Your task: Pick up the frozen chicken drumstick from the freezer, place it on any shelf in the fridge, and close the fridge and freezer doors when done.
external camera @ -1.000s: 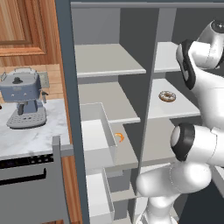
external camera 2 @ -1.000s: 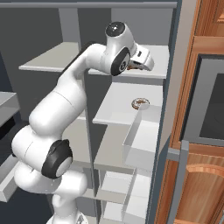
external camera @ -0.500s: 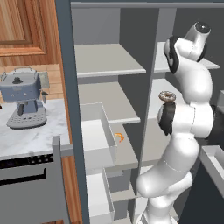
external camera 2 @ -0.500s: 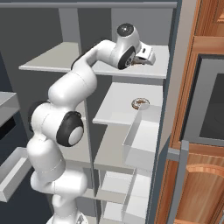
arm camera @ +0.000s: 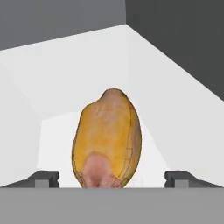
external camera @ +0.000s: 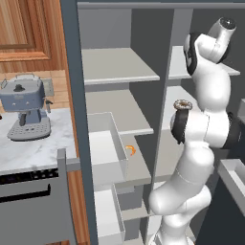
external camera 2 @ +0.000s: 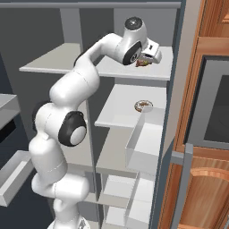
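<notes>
Golden-brown frozen chicken drumstick (arm camera: pixel 107 140) lay on the top shelf (external camera 2: pixel 156 74), between the end effector's (arm camera: pixel 112 178) wide-spread fingertips (arm camera: pixel 43 178); a doughnut (external camera 2: pixel 143 105) sat one shelf below.

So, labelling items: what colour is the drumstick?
Golden-orange drumstick, with a pinkish end, clearest in the hand view.

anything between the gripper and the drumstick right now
Nothing visible. In the hand view the frozen chicken drumstick lies on the pale shelf straight ahead of the open gripper, its tips apart on either side with bare shelf between.
</notes>
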Available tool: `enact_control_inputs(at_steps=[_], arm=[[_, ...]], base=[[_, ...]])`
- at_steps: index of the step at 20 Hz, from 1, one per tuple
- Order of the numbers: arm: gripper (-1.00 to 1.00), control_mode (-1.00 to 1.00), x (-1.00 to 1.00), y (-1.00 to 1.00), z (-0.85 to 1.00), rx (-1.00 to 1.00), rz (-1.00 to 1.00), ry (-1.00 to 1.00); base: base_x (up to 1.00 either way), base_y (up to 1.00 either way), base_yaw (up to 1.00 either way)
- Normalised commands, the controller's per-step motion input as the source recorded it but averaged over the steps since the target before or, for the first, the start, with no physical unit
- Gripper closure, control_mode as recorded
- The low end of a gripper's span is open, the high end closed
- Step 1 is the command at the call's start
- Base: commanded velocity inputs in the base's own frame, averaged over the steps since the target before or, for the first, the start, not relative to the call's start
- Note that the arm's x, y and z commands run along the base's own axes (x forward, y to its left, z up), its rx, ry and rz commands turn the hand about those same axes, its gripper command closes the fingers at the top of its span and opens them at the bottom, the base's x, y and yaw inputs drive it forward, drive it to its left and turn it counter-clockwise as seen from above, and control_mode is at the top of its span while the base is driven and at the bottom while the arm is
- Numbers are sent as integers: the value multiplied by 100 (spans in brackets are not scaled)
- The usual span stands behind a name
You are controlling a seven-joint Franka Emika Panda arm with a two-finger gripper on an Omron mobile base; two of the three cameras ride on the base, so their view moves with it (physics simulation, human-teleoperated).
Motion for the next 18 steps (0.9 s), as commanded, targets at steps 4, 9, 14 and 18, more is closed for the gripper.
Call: enact_control_inputs(at_steps=[4, 9, 14, 18], arm=[[-100, -100, -97, 0, 4, 0, 0, -17], [-100, -100, -100, 1, 14, 0, 4, -26], [-100, -100, -100, 36, 25, 0, 4, -4], [-100, -100, -100, 62, 7, 0, 0, 20]], base=[[0, 0, 0], [0, 0, 0], [0, 0, 0], [0, 0, 0]])
